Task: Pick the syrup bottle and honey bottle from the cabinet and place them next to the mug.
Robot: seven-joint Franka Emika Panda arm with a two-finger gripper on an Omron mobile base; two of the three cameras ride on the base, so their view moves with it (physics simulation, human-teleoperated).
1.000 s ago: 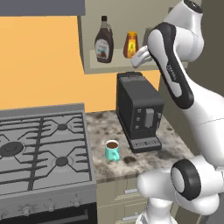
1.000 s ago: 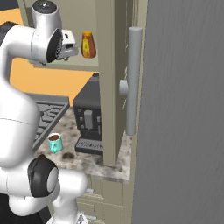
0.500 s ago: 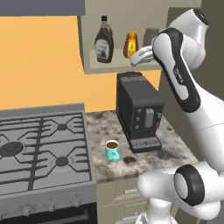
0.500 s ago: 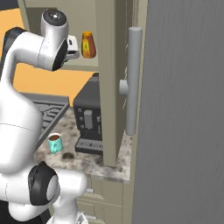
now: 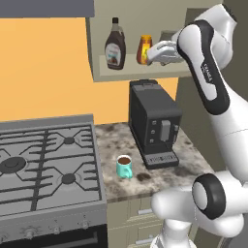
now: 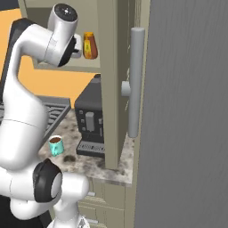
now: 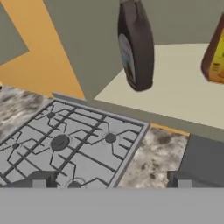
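In the left base view, the syrup bottle and the honey bottle are seen standing upright, a little apart, on the single shelf of the open cabinet. The white arm is raised to shelf height, and the hand is held just beside the honey bottle, on its right. It appears to be lined up for a sideways reach, probably because the shelf edge blocks an approach from below. Whether the fingers are spread or closed cannot be told here. On the speckled bench below, the teal mug stands between the stove and the coffee machine, with bare bench around it where the bottles are meant to go.

In the right base view, the honey bottle is seen on the shelf, close to the wrist. The mug is seen on the bench beside the coffee machine. A tall grey panel stands to the right.

In the hand view, the syrup bottle is seen ahead on the shelf and the honey bottle at the right edge. Nothing lies between the two finger tips, which are set wide apart, so the hand is judged released and empty.
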